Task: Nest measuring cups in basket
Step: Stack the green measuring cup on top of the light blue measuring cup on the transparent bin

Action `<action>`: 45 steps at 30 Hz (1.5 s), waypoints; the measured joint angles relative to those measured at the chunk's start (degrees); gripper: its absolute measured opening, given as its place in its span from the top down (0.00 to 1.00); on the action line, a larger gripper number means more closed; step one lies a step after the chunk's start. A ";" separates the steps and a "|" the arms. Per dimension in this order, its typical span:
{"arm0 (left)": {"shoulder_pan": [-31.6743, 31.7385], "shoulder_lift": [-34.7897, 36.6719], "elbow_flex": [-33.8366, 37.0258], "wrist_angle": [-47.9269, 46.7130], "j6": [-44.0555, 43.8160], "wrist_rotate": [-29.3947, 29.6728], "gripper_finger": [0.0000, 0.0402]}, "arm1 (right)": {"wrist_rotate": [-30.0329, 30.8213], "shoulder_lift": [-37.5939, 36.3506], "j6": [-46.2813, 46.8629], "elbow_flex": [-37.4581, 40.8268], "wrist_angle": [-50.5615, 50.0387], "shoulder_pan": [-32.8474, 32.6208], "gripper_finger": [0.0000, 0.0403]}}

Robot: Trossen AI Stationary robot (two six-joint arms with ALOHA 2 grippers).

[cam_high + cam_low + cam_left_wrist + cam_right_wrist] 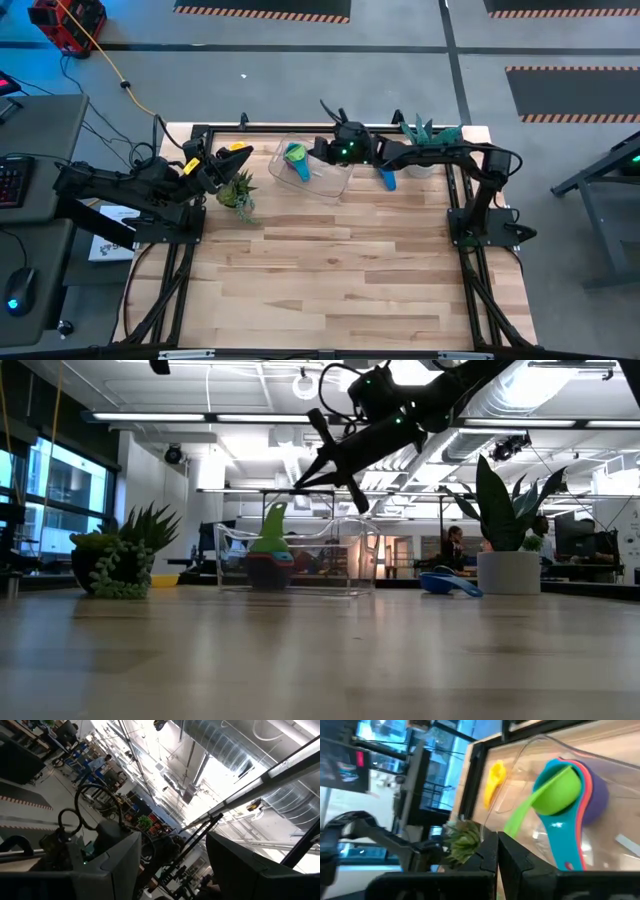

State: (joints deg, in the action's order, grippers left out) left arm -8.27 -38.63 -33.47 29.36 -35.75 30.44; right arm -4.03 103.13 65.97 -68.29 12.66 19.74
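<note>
R gripper (pixel 318 150) is hovering over basket (pixel 335 183), fingers closed, holding nothing. L gripper (pixel 222 170) is sitting open and empty by yellow cup (pixel 237 150). Nested cups (pixel 570 790) are lying in basket, green on top; blue cup (pixel 387 179) is lying outside it.

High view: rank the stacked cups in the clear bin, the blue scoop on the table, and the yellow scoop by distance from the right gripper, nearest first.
From the right gripper, shut, over the clear plastic basket's back edge:
1. Green-topped stack of nested measuring cups, inside the basket, just to its left.
2. Blue plastic scoop, on the table outside the basket, to its right.
3. Yellow plastic scoop, far left, by the left gripper.
</note>
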 joint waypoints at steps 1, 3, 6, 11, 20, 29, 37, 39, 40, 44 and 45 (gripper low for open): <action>0.00 0.00 0.00 -0.04 -0.01 0.00 0.46 | -1.03 -0.38 -0.13 0.00 -0.55 0.37 0.99; 0.00 0.00 0.00 -0.04 -0.01 -0.02 0.46 | -3.14 -0.62 -1.29 0.00 -0.85 0.90 0.96; 0.00 0.01 0.00 -0.02 -0.01 -0.01 0.46 | -5.98 -0.74 -2.08 0.00 -2.63 0.92 0.87; 0.00 0.00 0.00 0.00 -0.01 0.00 0.46 | -1.81 -0.72 -1.49 0.00 -7.20 -0.17 0.63; 0.00 0.00 0.00 0.00 0.01 0.35 0.46 | -2.02 3.98 9.55 0.00 0.77 -0.34 0.33; 0.00 0.02 0.00 -0.09 0.48 1.68 0.46 | 1.18 5.75 15.00 0.00 4.39 -0.22 0.33; 0.00 0.00 0.00 -0.81 0.47 2.03 0.46 | 1.72 8.87 17.76 -3.31 4.91 -0.36 0.33; 0.00 0.00 0.00 -1.08 0.47 2.03 0.46 | 0.43 11.19 17.65 -6.82 5.14 -0.58 0.33; 0.00 0.00 0.00 -1.09 0.47 2.01 0.46 | -0.24 12.14 17.53 -8.53 5.06 -0.63 0.33; 0.00 0.00 0.00 -1.09 0.07 1.75 0.46 | -0.72 13.91 14.73 -13.25 -3.29 -0.73 0.33; 0.00 0.01 0.00 -1.09 -0.02 1.74 0.46 | -0.23 13.91 14.49 -13.79 -5.68 -0.70 0.34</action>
State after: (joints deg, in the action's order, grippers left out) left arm -8.27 -38.63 -33.47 28.27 -35.77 32.17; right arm -4.26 117.03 80.47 -82.09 6.98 19.04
